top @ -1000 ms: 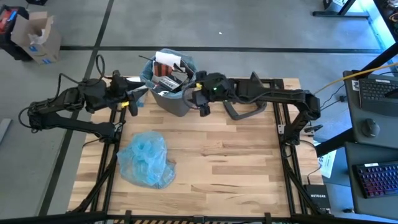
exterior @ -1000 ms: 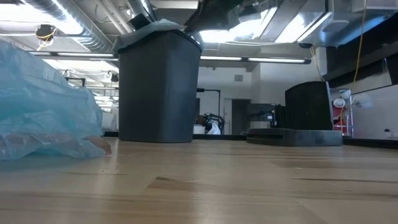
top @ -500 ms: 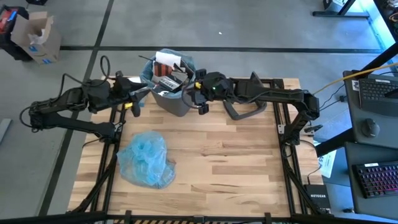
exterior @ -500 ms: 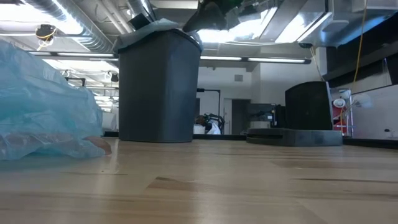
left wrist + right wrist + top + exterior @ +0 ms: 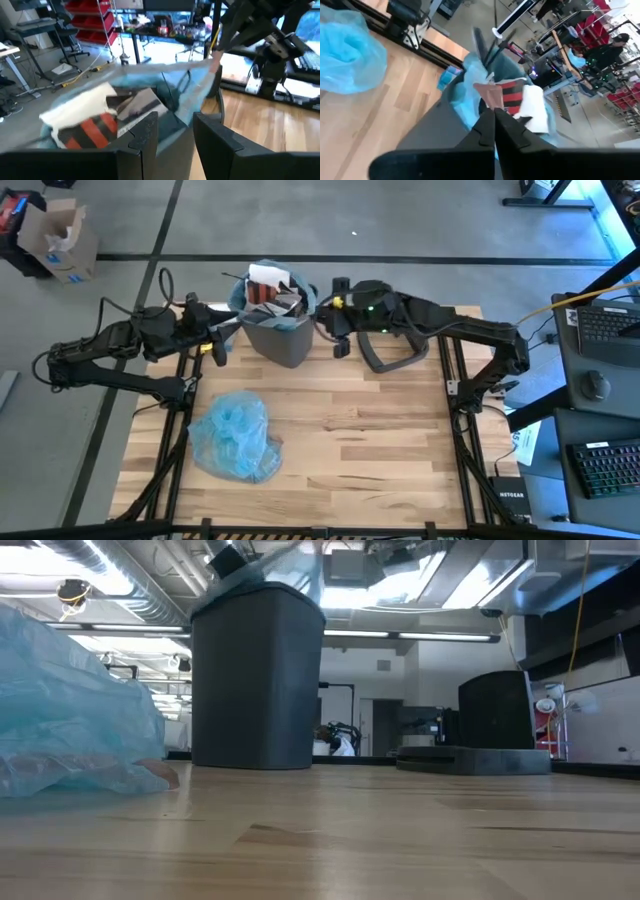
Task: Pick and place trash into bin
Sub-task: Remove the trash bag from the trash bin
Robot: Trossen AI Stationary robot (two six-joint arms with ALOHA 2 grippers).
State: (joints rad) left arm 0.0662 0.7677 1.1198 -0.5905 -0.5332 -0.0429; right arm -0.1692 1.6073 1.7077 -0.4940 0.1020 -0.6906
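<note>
Plastic film, light blue and thin, lines the small dark grey tapered wastebasket (image 5: 277, 330) at the far edge of the pale wooden slatted table (image 5: 380, 440), and its liner bag (image 5: 470, 102) is bunched up over the rim. Inside sits the trash (image 5: 107, 117): crumpled white paper, brown paper and a red-black-white printed packet heaped up to the top. All of it looks light, soft and springy, so I would expect it to puff back up when pressed; the film is probably slippery and easy to tear, best taken by a gathered fold at the rim, not by a single layer.

The right gripper (image 5: 494, 120) stands at the bin's right rim with its two dark fingers closed tight together (in its own wrist view they meet with no gap). They lie just against the bunched liner there; whether any film is pinched between them I cannot tell.

The left gripper (image 5: 175, 132) is at the bin's left rim, its fingers part open with a plain gap. It seems to straddle the rim edge and liner, but a firm hold is not visible.

A second loose heap of crumpled light blue plastic bag (image 5: 235, 435) lies on the table's near left, well apart from the bin.
</note>
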